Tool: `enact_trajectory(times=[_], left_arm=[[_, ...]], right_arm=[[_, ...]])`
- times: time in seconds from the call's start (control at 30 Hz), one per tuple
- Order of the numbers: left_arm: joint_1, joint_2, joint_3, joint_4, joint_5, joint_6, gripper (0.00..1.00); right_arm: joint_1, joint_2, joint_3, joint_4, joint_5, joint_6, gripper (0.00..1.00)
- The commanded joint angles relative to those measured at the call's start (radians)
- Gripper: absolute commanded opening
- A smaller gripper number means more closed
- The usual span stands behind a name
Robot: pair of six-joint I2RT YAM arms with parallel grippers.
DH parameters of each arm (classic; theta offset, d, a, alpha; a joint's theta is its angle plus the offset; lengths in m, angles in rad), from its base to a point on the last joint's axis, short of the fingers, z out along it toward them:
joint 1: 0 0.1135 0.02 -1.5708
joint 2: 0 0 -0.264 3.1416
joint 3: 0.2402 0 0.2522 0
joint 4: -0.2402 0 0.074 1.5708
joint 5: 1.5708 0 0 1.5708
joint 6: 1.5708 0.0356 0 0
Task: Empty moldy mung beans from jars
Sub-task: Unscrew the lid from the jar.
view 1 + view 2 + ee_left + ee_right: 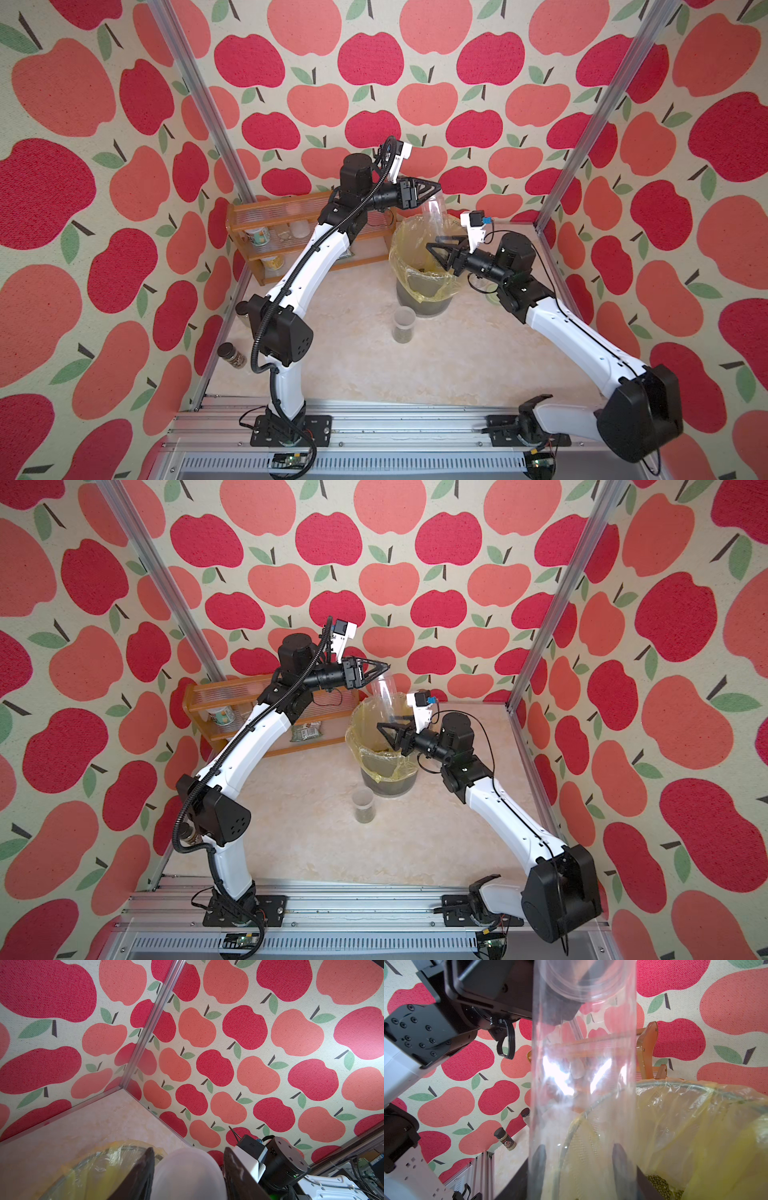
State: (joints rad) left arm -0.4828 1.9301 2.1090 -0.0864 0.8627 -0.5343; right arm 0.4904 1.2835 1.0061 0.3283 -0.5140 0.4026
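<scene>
The tall clear jar [434, 210] [384, 692] hangs tilted over the bag-lined bin [424, 305] and looks empty. My left gripper [438, 188] [188, 1151] is shut on its upper end, a pale blurred disc [187, 1174] between the fingers. Lower down, my right gripper [434, 243] [579, 1147] is shut on the same jar [583, 1064], fingers showing through the wall. Mung beans [658, 1184] lie in the bin. A shorter jar [404, 326] [364, 806] with mung beans in its bottom stands on the table in front of the bin.
A wooden rack [266, 218] against the back left wall holds printed cans [257, 237] and a green packet [305, 731]. A small dark-lidded brown jar [232, 356] [505, 1139] stands at the left wall. Metal frame posts mark the corners.
</scene>
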Motion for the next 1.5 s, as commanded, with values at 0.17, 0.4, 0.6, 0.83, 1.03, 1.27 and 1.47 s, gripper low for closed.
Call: enact_trajectory(times=[0.17,0.4,0.6,0.83,1.03,1.27,1.47], left_arm=[[-0.011,0.023,0.031,-0.058,0.011,0.008,0.60],[-0.017,0.029,0.052,-0.091,0.002,0.026,0.61],[-0.019,0.027,0.058,-0.115,-0.026,0.034,0.63],[-0.019,0.045,0.086,-0.140,-0.032,0.031,0.65],[-0.019,0.062,0.116,-0.157,-0.024,0.026,0.63],[-0.020,0.062,0.120,-0.148,-0.030,0.014,0.62],[-0.023,0.069,0.133,-0.177,-0.042,0.017,0.60]], right_arm=[[-0.006,-0.004,0.007,0.053,0.000,-0.005,0.35],[-0.006,-0.006,0.007,0.052,0.003,-0.004,0.35],[-0.006,-0.007,0.008,0.049,0.005,-0.005,0.35],[-0.006,-0.011,0.005,0.050,0.008,-0.003,0.35],[-0.006,-0.010,0.003,0.050,0.014,-0.006,0.35],[-0.006,-0.009,-0.003,0.051,0.024,-0.008,0.35],[-0.006,-0.011,-0.003,0.046,0.036,-0.011,0.35]])
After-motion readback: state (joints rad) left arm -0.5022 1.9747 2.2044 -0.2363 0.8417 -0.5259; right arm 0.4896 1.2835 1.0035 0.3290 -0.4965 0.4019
